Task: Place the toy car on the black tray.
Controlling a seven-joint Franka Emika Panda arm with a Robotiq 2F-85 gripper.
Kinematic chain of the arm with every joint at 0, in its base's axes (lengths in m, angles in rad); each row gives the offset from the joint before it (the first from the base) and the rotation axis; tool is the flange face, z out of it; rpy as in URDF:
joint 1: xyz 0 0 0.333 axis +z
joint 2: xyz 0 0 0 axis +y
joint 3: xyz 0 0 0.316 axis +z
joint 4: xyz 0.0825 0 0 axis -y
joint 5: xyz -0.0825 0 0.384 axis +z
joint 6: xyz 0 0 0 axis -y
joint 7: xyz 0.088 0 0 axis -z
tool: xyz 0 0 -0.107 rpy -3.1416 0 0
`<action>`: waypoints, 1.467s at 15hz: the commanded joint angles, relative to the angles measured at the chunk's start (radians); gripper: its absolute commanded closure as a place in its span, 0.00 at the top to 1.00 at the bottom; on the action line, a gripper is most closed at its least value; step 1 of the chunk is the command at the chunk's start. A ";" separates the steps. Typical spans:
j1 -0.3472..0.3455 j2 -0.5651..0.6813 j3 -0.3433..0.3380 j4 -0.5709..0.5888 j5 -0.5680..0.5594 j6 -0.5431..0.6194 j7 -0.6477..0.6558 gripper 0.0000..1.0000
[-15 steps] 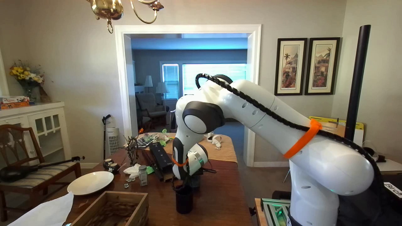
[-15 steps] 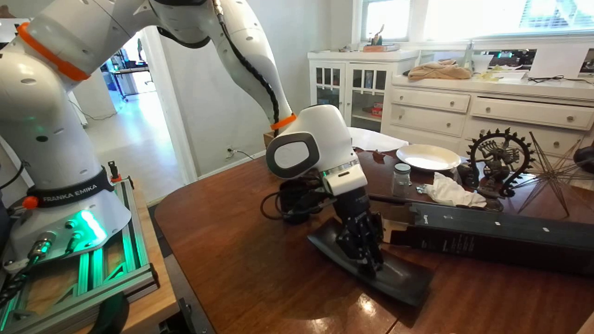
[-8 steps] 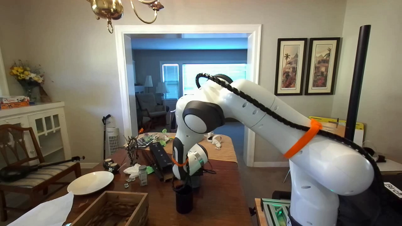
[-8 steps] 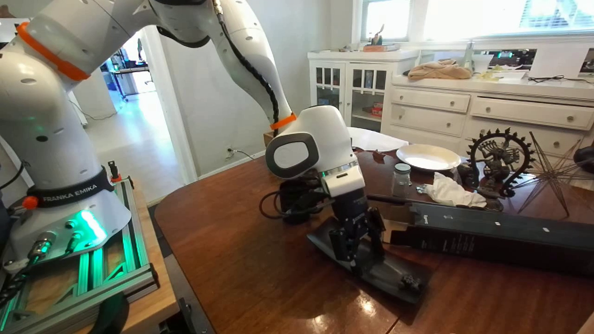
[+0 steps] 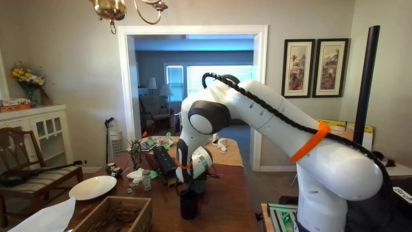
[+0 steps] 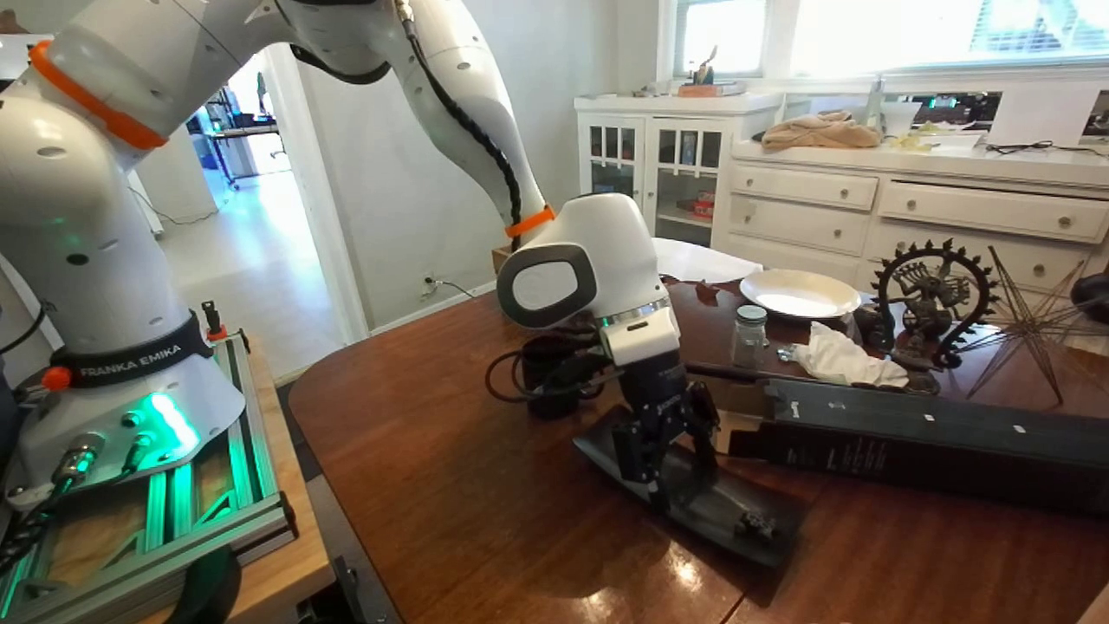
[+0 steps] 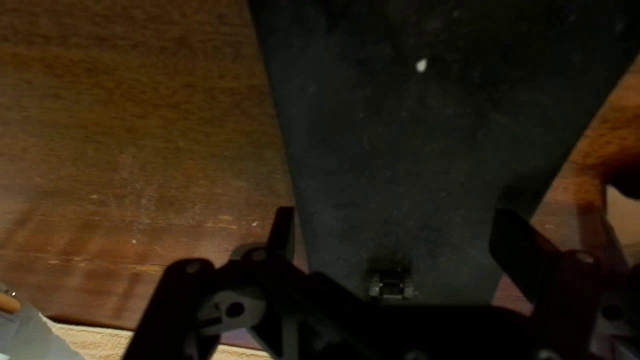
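fingers (image 7: 522, 257) apart; toy car (image 7: 391, 287) on tray (image 7: 400, 160)

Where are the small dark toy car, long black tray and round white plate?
Toy car (image 6: 755, 525), in an exterior view: its middle.
Black tray (image 7: 415, 155), in the wrist view: bare middle.
White plate (image 5: 93, 188), in an exterior view: bare middle.

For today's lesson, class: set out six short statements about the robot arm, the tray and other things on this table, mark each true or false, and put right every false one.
1. The end effector stands open. True.
2. The car lies on the tray. True.
3. The tray sits in the crate. False: it lies on the table.
4. The plate and the jar stand apart. True.
5. The jar lacks a lid. False: a lid closes it.
6. The end effector grips the jar. False: the jar stands on the table.
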 commanded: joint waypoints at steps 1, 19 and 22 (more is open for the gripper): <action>-0.055 -0.105 0.047 -0.002 0.010 -0.057 -0.007 1.00; -0.448 -0.519 0.319 0.028 0.001 -0.645 -0.458 1.00; -0.493 -0.547 0.332 0.039 -0.009 -0.747 -0.634 1.00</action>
